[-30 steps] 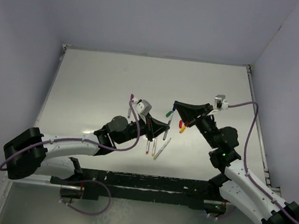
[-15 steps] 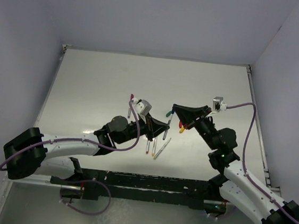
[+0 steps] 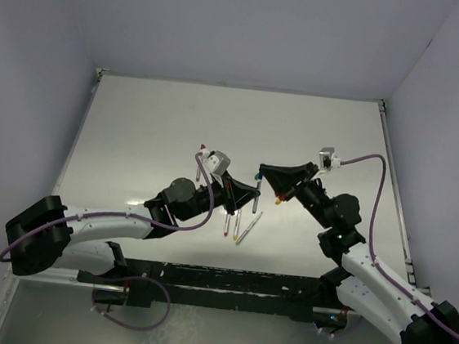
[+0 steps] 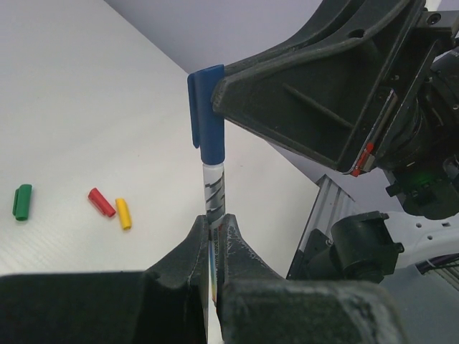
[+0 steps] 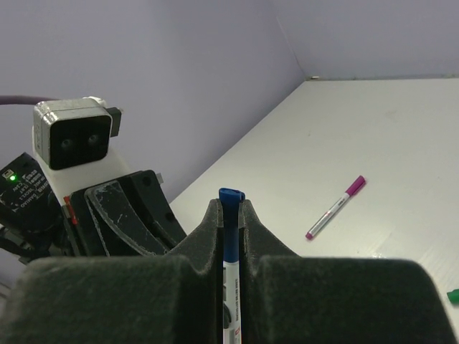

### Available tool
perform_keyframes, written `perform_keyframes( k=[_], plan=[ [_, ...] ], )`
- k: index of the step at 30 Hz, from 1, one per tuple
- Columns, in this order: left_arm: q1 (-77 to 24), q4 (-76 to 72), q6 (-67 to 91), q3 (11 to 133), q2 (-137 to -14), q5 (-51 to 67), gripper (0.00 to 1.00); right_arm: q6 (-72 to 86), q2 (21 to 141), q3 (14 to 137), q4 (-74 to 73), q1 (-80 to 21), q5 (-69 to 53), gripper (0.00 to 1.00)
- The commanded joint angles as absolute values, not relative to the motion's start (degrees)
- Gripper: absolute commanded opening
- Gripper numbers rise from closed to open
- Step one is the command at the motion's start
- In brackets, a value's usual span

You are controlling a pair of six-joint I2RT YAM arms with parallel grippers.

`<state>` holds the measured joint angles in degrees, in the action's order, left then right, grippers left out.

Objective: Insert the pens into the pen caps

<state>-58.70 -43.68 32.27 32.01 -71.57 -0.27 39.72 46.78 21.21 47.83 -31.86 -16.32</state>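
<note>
The left gripper (image 4: 215, 231), clamping the pale grey marker pen (image 4: 213, 183), and the right gripper (image 5: 229, 211), pinching the blue plastic cap (image 4: 206, 115), should press coaxially until seated.

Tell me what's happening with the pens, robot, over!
Left gripper shut on pen. Right gripper shut on blue cap, cap sitting over the pen's tip. Nothing blocking. Over.

We see a white table (image 3: 152, 131) enclosed by pale lavender walls (image 3: 253, 27), with a metal rail (image 3: 403, 235) running along its right edge.
</note>
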Motion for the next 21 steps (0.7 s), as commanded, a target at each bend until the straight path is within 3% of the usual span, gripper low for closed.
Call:
perform_keyframes(
  k=[1, 21],
  plan=[
    [-59.11, -51.25, 32.52, 34.85, -69.05, -1.66, 0.0, 39.3, 46.9, 20.56, 46.1, -32.7, -20.82, 0.0],
    [-58.38, -56.2, 23.86, 38.57, -66.98, -10.45, 0.0, 34.13, 47.69, 19.39, 30.55, -39.26, -14.06, 0.0]
  ],
)
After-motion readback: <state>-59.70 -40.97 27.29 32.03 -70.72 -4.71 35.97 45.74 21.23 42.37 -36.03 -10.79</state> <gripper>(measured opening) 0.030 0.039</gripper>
